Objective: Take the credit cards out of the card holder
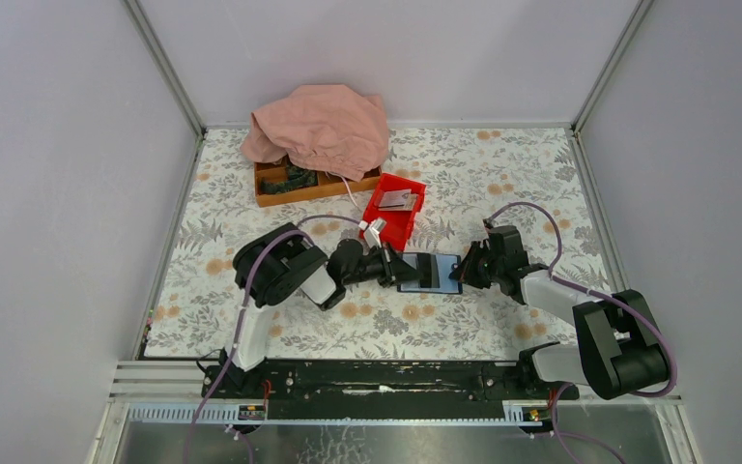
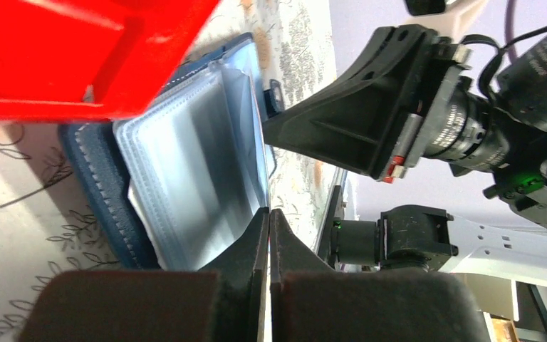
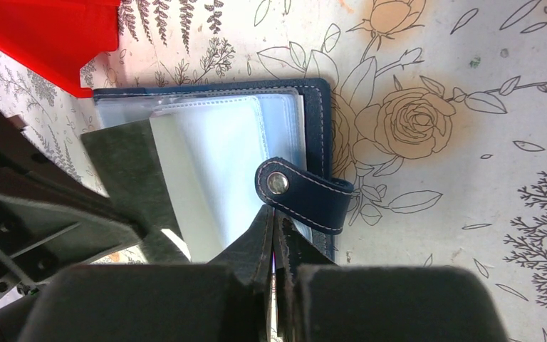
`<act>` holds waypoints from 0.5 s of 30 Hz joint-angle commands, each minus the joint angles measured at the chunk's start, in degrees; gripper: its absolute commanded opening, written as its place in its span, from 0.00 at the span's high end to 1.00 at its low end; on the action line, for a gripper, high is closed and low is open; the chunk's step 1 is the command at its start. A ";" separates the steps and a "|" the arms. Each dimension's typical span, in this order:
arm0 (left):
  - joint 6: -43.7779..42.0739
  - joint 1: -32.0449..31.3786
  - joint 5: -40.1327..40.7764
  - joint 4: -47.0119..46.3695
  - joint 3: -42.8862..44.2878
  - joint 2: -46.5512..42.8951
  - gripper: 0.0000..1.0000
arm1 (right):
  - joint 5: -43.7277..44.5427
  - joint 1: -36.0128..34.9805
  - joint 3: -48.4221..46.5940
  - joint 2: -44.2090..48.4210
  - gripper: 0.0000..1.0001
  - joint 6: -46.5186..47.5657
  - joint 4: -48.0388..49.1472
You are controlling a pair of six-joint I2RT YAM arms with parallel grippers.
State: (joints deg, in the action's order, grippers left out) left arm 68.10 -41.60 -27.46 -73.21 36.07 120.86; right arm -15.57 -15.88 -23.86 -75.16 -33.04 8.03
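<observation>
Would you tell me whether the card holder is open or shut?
Open: the card holder lies spread, clear sleeves exposed, its snap strap unfastened.

This is a robot test cell in a lab. Plain grey wall panels (image 1: 58, 145) in a metal frame (image 1: 166, 66) close in a table under a flowered cloth (image 1: 502, 174). Two robot arms (image 1: 275, 275) are bolted to a black rail (image 1: 386, 379) at 6 o'clock.

We see plain pale lilac walls (image 1: 58, 145) on three sides, joined by metal corner posts (image 1: 167, 72). A floral-patterned cloth (image 1: 512, 164) covers the tabletop, evenly lit.
</observation>
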 commanded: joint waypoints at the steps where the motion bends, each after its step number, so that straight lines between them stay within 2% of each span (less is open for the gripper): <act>1: -2.99 0.30 0.28 2.65 -0.79 -6.61 1.00 | 3.36 0.73 0.94 -1.57 1.00 0.78 -3.81; 15: -6.78 0.66 0.96 6.19 -6.72 -15.29 1.00 | 2.24 0.80 1.58 -0.51 1.00 1.30 -2.53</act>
State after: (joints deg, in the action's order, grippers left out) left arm 64.51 -41.19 -27.18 -66.87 30.83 109.95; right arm -15.62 -15.57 -23.86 -75.18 -33.28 8.05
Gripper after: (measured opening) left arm 0.011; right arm 0.021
